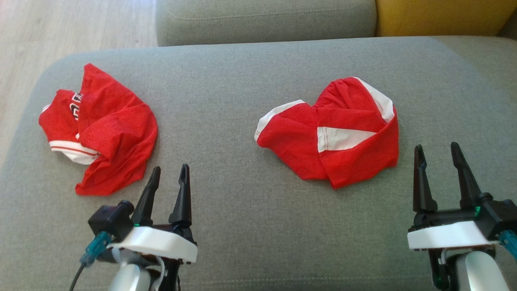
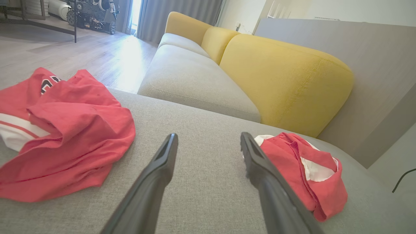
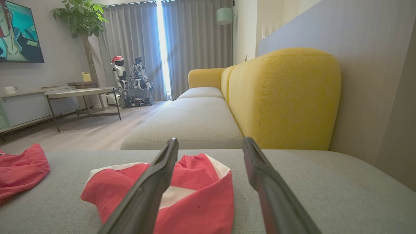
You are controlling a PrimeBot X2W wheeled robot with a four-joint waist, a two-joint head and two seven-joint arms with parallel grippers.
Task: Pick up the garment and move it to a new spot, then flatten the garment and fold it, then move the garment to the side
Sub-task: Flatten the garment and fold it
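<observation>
On the grey cushion (image 1: 242,72) a red jersey (image 1: 105,129) and red shorts (image 1: 335,137) lie crumpled, well apart. Left claw (image 1: 171,167) and right claw (image 1: 436,146) stand open, holding nothing.

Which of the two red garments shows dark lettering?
The left garment, crumpled beside the left tool; the right garment has white panels, no lettering.
</observation>
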